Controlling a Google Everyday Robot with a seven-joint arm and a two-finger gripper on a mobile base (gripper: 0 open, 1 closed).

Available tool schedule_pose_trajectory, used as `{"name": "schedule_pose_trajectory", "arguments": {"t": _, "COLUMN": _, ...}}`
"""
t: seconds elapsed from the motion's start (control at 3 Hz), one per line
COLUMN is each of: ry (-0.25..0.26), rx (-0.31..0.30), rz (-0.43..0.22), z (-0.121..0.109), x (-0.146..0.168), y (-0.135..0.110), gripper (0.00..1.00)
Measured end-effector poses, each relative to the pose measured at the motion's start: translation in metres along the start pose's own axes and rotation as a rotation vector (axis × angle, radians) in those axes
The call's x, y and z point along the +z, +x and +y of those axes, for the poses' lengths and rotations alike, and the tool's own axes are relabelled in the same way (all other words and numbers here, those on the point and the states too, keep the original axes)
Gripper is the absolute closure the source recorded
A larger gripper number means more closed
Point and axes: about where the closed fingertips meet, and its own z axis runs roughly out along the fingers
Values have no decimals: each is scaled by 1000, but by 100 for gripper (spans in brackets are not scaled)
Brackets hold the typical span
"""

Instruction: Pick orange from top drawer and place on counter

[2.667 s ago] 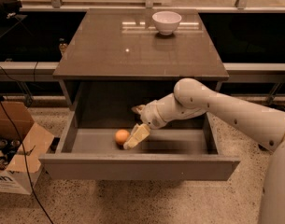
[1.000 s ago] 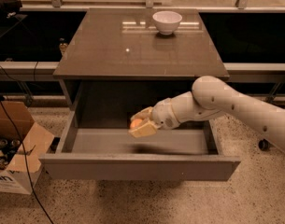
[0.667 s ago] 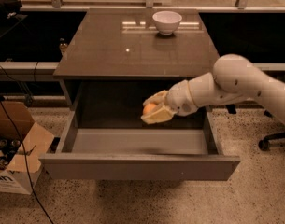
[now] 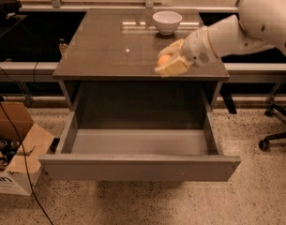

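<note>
My gripper (image 4: 162, 62) hangs over the front right part of the counter (image 4: 109, 46), reaching in from the right side, and the jaws are closed around the orange (image 4: 164, 58), one above it and one below, with the fruit showing between them near their tips. So the orange is out of the top drawer (image 4: 138, 142), which stands pulled out below with its grey floor bare, and it is over the glossy surface where it belongs. What the next move turns on, as I judge it, is the drop straight down: the orange sits in my hold over the surface, though how far above it I cannot tell, nor whether the lower jaw touches the top. The fruit is round, so no long axis needs lining up, but that roundness means it may roll once released, and the front edge of the counter is near on the drawer side. I would rather settle it a little further in, toward the middle, before parting the jaws. The white bowl (image 4: 167, 21) stands behind my gripper toward the back edge, apart from the orange, and should not be in the way.
</note>
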Motion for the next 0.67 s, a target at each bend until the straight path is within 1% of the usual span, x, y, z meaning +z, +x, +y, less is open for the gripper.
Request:
{"name": "schedule_pose_trajectory", "arguments": {"t": 0.33, "ry": 74, "rx": 4, "rz": -26, "z": -53, "x": -4, "y": -25, "gripper": 100}}
{"name": "schedule_pose_trajectory", "arguments": {"t": 0.67, "ry": 116, "rx": 48, "rz": -28, "z": -94, "x": 11, "y": -28, "gripper": 100}}
